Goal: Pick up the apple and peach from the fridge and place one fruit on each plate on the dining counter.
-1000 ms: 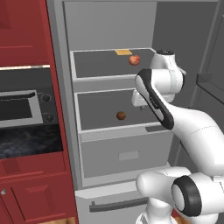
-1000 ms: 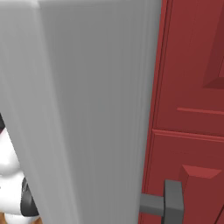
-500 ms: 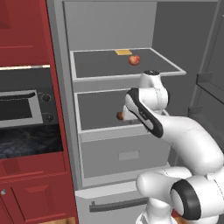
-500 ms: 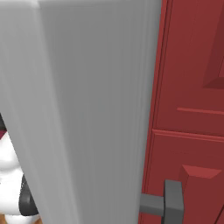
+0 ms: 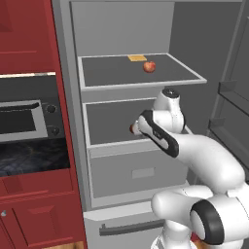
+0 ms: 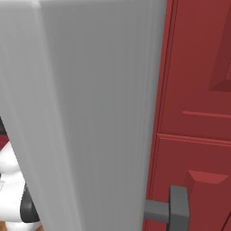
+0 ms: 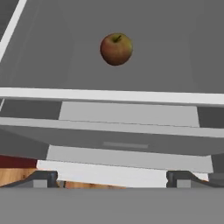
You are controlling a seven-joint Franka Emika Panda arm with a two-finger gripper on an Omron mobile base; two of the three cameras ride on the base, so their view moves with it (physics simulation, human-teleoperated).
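The fridge [image 5: 146,121] stands open, and on its upper shelf [image 5: 141,73] a red fruit [image 5: 149,66] lies near a small yellow piece [image 5: 136,58] at the back. On the lower shelf [image 7: 166,57] lies the apple [image 7: 116,49], red with some green and a short stem; in the left base view only a small part of it [image 5: 132,128] shows beside the arm. Compared with one second ago, the arm has come down: then its hand was up at the level of the upper shelf, half a second ago it was already lower, and now it is in front of the lower shelf, covering most of the apple. The two fruits have not moved. The gripper [image 7: 111,178] points into the fridge, its fingertips [image 7: 41,179] wide apart, with nothing between them, and the apple is well apart from them, further in on the shelf. Below the shelf is the closed drawer [image 5: 138,172]. The right base view shows the grey fridge door [image 6: 90,113] close to the camera and dark red cabinets [image 6: 198,113] beside it, same as before.
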